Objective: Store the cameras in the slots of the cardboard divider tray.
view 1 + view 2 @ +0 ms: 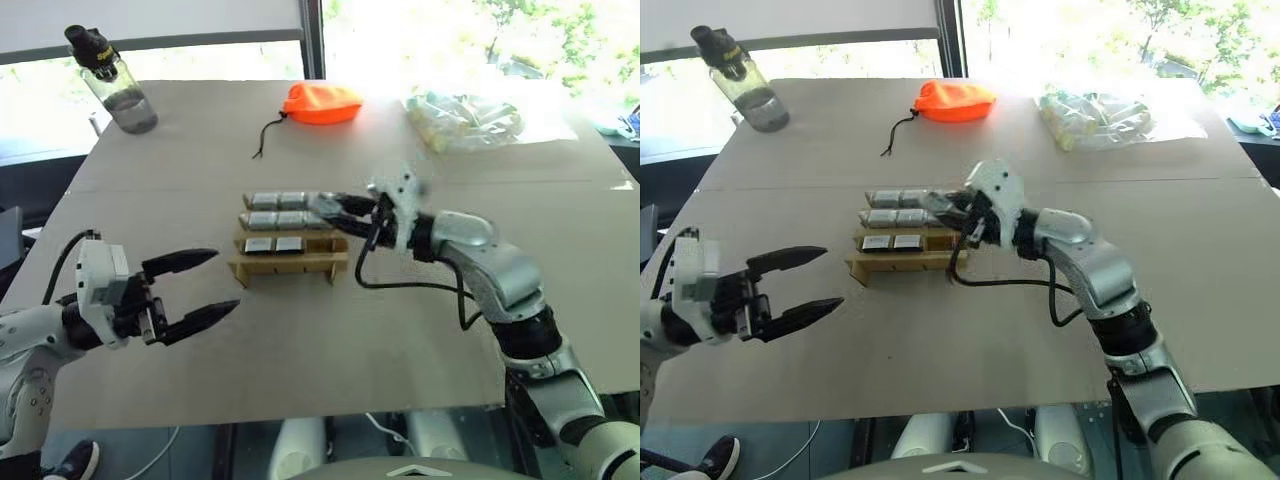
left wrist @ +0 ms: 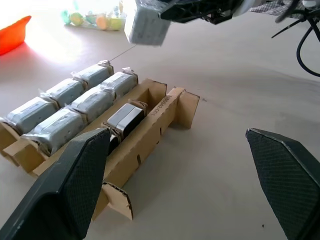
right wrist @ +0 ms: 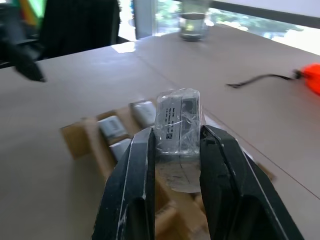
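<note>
We see the cardboard divider tray (image 1: 290, 262) near the middle of the table (image 1: 300, 350), nearer the front edge than the back. Eight cameras (image 2: 75, 105) sit in its slots: three in each of the two back rows, two in the front row. The right gripper (image 3: 175, 150) is clenched on one wrapped camera (image 3: 177, 120), held above the tray's right end. The left gripper (image 1: 205, 285) hangs left of the tray, near the front-left corner, fingers spread wide and grasping nothing.
</note>
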You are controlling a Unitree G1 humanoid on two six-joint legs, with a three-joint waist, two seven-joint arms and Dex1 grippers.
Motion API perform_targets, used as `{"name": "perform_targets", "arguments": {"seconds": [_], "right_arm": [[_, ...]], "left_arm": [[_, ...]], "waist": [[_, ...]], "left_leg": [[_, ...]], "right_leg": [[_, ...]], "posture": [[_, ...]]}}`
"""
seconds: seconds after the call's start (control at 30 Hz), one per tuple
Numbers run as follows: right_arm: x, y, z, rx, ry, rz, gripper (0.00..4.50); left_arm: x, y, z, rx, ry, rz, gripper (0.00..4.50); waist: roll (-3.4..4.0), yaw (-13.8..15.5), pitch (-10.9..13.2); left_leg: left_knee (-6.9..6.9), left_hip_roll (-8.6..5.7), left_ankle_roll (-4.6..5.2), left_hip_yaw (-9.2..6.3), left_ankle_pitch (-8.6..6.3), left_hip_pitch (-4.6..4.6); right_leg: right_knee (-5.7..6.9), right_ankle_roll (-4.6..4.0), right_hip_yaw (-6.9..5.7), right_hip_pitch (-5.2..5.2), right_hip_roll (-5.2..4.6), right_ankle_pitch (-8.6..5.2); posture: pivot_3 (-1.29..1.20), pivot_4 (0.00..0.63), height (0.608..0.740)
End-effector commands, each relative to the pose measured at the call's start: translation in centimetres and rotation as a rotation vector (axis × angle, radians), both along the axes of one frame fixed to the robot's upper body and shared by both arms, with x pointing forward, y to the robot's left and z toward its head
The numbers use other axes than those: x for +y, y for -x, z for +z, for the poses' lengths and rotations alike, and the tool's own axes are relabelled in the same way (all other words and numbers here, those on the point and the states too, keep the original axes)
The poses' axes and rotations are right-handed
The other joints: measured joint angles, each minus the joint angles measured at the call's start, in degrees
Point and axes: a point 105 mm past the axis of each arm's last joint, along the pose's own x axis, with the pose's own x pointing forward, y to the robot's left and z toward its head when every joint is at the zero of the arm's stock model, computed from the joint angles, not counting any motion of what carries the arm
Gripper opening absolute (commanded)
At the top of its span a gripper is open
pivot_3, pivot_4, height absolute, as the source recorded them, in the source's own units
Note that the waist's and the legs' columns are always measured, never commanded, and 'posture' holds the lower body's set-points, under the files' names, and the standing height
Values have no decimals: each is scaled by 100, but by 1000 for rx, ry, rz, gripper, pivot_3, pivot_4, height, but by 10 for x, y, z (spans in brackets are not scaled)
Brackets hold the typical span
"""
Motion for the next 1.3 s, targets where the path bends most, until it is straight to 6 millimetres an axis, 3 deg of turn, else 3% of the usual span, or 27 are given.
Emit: {"name": "perform_targets", "arguments": {"seconds": [0.03,0.23,0.47,0.77,1.23,1.3], "right_arm": [[9,19,8,-144,36,295,680],[7,-3,-7,-140,133,432,680],[7,-39,-20,-150,238,400,680],[3,-42,-40,-108,324,431,680],[0,-48,-42,-10,337,390,680],[0,-48,-39,1,325,387,1697]], "left_arm": [[2,11,12,-55,-15,14,4500],[2,17,15,-66,-17,40,4500],[1,21,15,-73,-17,58,4500],[1,23,15,-73,-16,68,4500],[-2,17,15,-67,-14,40,4500],[-2,18,15,-64,-14,35,4500]], "waist": [[-1,12,0],[-2,53,-1],[1,30,1],[2,13,1],[11,40,7],[11,39,7]], "left_leg": [[2,0,0,-3,0,0],[7,1,-1,-5,1,4],[6,2,-2,-4,1,3],[6,0,-4,-1,2,7],[6,-4,-5,-8,2,-2],[6,-4,-5,-8,2,-1]], "right_leg": [[0,0,-4,2,-3,0],[6,-2,-9,5,-5,1],[6,-3,-8,3,-4,1],[11,-3,-10,6,-23,1],[4,-3,-24,6,-29,1],[6,-4,-24,6,-29,1]], "posture": [[0,150,740],[0,150,740],[0,150,740],[0,150,740],[0,150,740],[0,150,740]]}}
